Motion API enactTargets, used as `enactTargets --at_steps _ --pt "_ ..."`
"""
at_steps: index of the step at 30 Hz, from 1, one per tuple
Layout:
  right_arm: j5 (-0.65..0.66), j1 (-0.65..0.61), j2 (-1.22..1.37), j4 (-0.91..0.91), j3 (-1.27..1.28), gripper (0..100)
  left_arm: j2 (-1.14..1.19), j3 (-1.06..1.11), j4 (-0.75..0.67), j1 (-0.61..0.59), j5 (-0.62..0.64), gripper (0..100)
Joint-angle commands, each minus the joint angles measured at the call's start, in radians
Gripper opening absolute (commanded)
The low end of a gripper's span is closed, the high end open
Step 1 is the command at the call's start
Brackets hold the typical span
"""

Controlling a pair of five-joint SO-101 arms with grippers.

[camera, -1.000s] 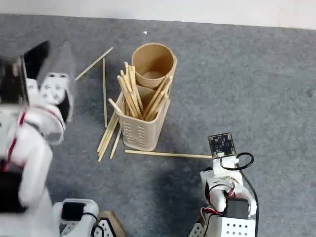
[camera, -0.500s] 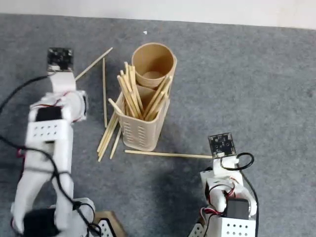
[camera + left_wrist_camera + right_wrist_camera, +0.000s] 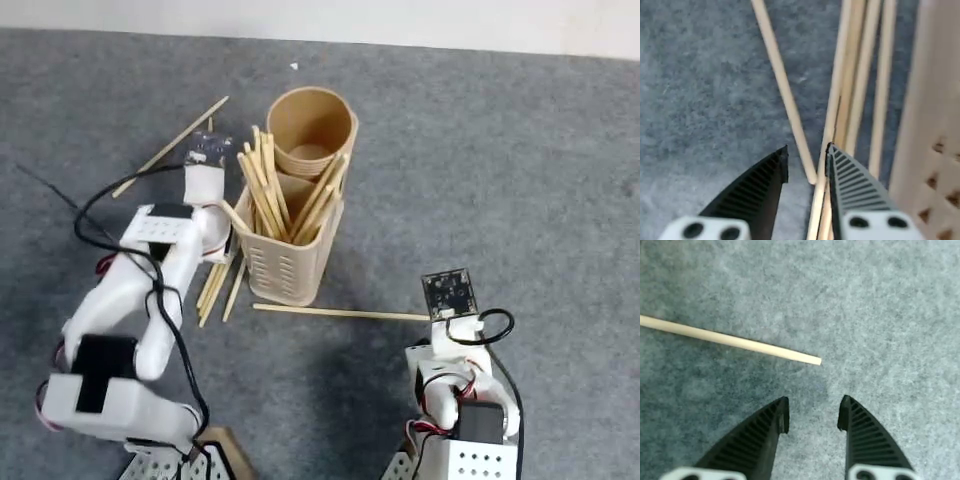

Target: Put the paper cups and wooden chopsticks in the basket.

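A pale slatted basket (image 3: 287,268) holds two stacked brown paper cups (image 3: 311,128) and several wooden chopsticks (image 3: 268,192). More chopsticks (image 3: 212,287) lie loose on the carpet against the basket's left side. My left arm (image 3: 168,248) hangs over them. My left gripper (image 3: 806,152) is open just above the carpet, with the end of one chopstick (image 3: 783,90) between its fingertips and a bundle (image 3: 852,95) beside the basket wall (image 3: 932,120). My right gripper (image 3: 813,402) is open and empty, a little short of the tip of a single chopstick (image 3: 730,339).
One chopstick (image 3: 340,313) lies across the carpet in front of the basket, reaching toward the right arm (image 3: 455,345). Another (image 3: 170,145) lies slanted at the far left. Grey carpet (image 3: 520,180) stretches to the right of the basket.
The left arm has swung from the far left in toward the basket and lowered over the loose chopsticks beside it. The right arm has not moved.
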Motion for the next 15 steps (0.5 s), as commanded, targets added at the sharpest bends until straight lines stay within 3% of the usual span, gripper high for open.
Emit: enactTargets --at_steps 1,15 --pt "0.009 0.012 -0.012 0.005 0.117 17.0 0.035 -0.068 -0.011 -0.024 0.002 15" --pt "0.009 0.012 -0.012 0.005 0.117 17.0 0.071 -0.11 -0.014 -0.102 0.003 11"
